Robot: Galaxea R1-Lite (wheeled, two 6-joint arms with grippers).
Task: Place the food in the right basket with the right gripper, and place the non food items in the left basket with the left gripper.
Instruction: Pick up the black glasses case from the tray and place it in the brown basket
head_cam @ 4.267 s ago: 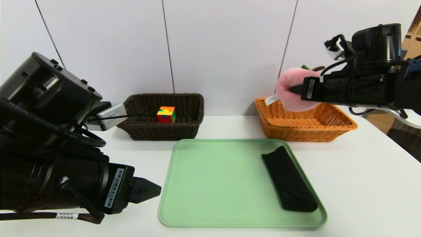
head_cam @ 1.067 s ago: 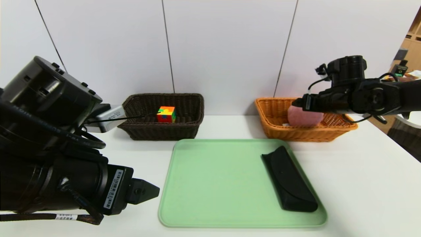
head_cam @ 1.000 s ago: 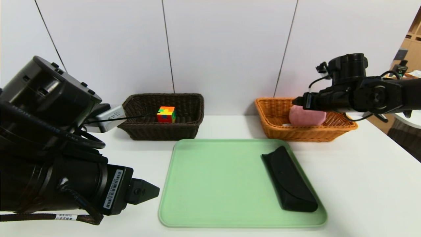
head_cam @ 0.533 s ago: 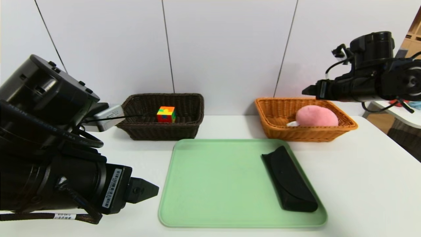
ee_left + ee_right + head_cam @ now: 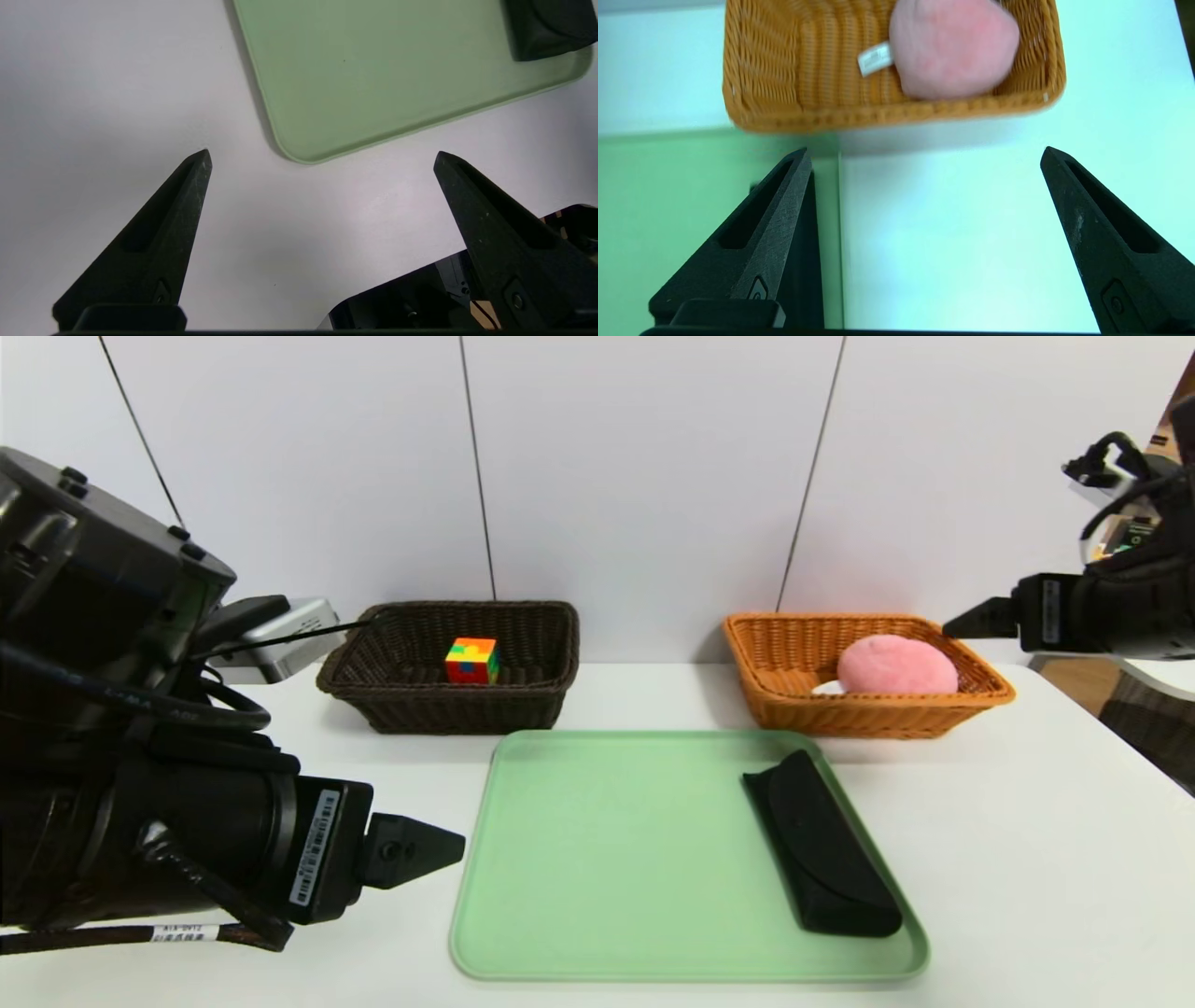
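Black case [image 5: 822, 845] lies on tray [image 5: 607, 859], long axis front-to-back, slightly angled

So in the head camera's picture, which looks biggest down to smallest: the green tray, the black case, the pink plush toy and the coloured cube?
1. Green tray
2. Black case, which lies nearer the camera than the toy, so its lead may be partly nearness
3. Pink plush toy
4. Coloured cube
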